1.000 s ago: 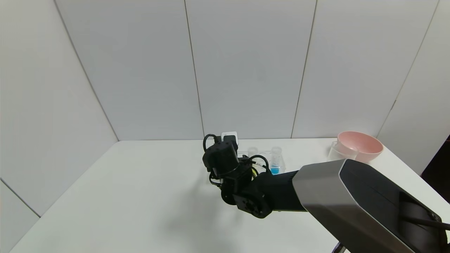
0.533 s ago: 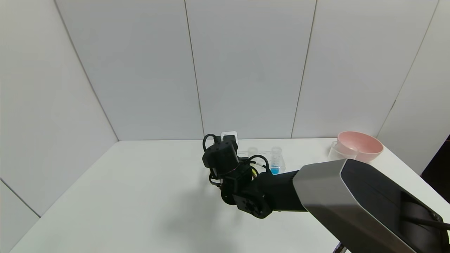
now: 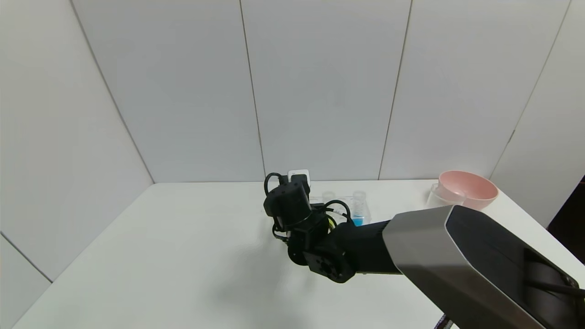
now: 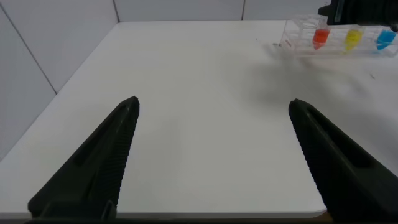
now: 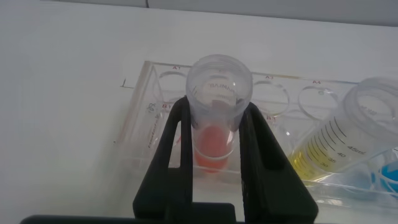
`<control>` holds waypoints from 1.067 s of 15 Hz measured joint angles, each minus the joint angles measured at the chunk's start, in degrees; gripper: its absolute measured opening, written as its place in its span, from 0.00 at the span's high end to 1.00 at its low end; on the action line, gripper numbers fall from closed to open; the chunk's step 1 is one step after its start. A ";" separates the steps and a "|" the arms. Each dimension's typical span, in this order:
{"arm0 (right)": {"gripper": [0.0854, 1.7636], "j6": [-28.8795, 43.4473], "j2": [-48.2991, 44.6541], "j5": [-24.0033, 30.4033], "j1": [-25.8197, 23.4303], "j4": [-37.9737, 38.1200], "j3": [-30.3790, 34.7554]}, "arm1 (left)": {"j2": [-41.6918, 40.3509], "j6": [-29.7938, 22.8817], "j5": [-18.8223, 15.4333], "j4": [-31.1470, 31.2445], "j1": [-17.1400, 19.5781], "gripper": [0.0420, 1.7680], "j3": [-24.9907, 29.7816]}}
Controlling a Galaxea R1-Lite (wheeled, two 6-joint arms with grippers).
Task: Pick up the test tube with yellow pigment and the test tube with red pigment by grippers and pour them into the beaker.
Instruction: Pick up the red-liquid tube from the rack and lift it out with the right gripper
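In the right wrist view the test tube with red pigment [image 5: 219, 93] stands in a clear rack [image 5: 149, 106]. My right gripper [image 5: 217, 107] is shut on it, one black finger pressed against each side just under the rim. The test tube with yellow pigment [image 5: 348, 140] stands in the rack beside it. From the left wrist view the red tube [image 4: 320, 38] and yellow tube [image 4: 352, 39] show far off across the table. My left gripper [image 4: 214, 106] hangs open over bare table near the front edge. The beaker [image 3: 444, 198] stands at the table's back right.
A tube of blue liquid [image 3: 358, 209] stands at the right end of the rack. A pink bowl [image 3: 470, 188] sits just behind the beaker. My right arm [image 3: 411, 246] reaches in from the lower right across the white table [image 3: 183, 256]. Grey wall panels close the back.
The right gripper's fingers have closed from wide open onto the red tube. The wrist has shifted only slightly; the rack and tubes stay put.
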 joint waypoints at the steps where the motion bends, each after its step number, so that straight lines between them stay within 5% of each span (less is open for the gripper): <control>1: 0.75 -0.06 -0.24 0.02 0.02 -0.02 0.00 | 0.00 0.00 0.00 0.00 0.00 0.03 0.00; 16: 0.75 -2.19 -7.90 0.02 1.15 3.21 0.00 | 0.00 0.00 0.00 0.02 0.00 0.03 0.00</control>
